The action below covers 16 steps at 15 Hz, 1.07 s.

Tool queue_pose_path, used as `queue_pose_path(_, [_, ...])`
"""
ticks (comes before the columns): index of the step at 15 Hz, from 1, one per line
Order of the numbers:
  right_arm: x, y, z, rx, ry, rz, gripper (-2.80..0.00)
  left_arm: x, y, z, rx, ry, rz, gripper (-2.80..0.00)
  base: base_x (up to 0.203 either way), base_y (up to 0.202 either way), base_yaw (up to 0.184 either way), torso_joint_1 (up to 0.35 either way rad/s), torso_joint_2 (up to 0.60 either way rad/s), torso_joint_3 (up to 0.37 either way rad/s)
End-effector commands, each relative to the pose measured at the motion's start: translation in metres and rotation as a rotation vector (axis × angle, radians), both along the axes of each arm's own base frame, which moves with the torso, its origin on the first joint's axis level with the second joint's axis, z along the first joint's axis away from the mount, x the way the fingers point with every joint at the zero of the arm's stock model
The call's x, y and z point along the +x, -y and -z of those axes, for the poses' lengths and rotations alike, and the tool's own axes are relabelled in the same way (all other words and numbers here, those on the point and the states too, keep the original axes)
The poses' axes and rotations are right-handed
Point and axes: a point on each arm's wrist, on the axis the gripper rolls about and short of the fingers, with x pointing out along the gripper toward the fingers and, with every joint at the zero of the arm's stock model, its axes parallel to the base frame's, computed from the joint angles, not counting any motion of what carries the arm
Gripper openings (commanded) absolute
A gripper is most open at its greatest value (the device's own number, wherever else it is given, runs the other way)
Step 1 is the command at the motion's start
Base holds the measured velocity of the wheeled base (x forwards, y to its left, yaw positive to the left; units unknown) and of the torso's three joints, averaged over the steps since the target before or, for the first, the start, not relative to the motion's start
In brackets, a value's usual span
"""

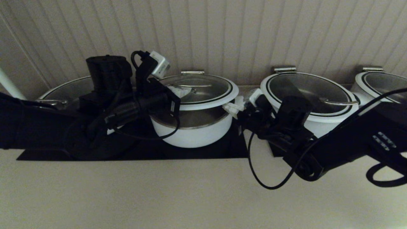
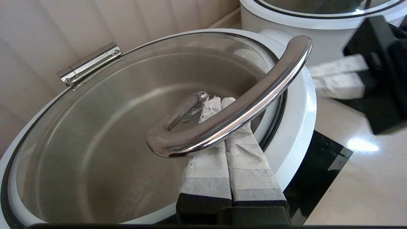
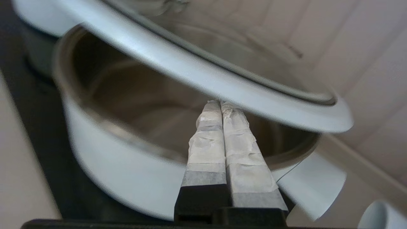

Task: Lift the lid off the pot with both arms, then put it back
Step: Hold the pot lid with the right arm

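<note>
Glass and white-rimmed, the lid (image 1: 203,90) hangs tilted above the pot (image 1: 192,130) at centre frame, clear of its steel lining. Left gripper (image 2: 219,103), fingers pressed together, is hooked under the lid's steel handle (image 2: 235,108). Right gripper (image 3: 221,103), also clenched, props the lid's rim from below. Wider lidded pots (image 1: 310,95) stand right of it on the tabletop (image 1: 190,197).

The glass lid (image 1: 203,90) (white-rimmed, steel bar handle) hangs tilted above the deep white pot (image 1: 194,130), which stands open on a black mat.
</note>
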Motion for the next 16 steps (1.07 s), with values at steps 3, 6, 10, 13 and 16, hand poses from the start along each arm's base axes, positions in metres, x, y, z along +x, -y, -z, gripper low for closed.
queue_pose_path(3, [0.013,-0.005,0.001,0.019,0.029,0.023,-2.8,-0.001,0.0,-0.001,-0.001,0.007,0.002,-2.8,0.0,0.0,0.0,0.0,0.0,0.0])
queue_pose_path(6, [0.017,-0.004,-0.001,0.023,0.037,0.031,-2.8,-0.005,-0.002,-0.004,-0.002,0.014,0.001,-2.8,0.0,0.0,0.0,0.0,0.0,0.0])
queue_pose_path(10, [0.018,-0.002,-0.002,0.025,0.039,0.035,-2.8,-0.011,-0.005,-0.005,0.008,0.014,0.002,-2.8,0.0,0.0,0.0,0.0,0.0,0.0])
queue_pose_path(13, [0.017,-0.002,-0.003,0.028,0.044,0.035,-2.8,-0.022,-0.01,-0.002,0.018,-0.002,0.003,-2.8,0.0,0.0,0.0,0.0,0.0,0.0])
queue_pose_path(16, [0.018,-0.001,-0.005,0.031,0.05,0.036,-2.8,-0.03,-0.014,0.003,0.025,-0.022,0.003,-2.8,0.0,0.0,0.0,0.0,0.0,0.0])
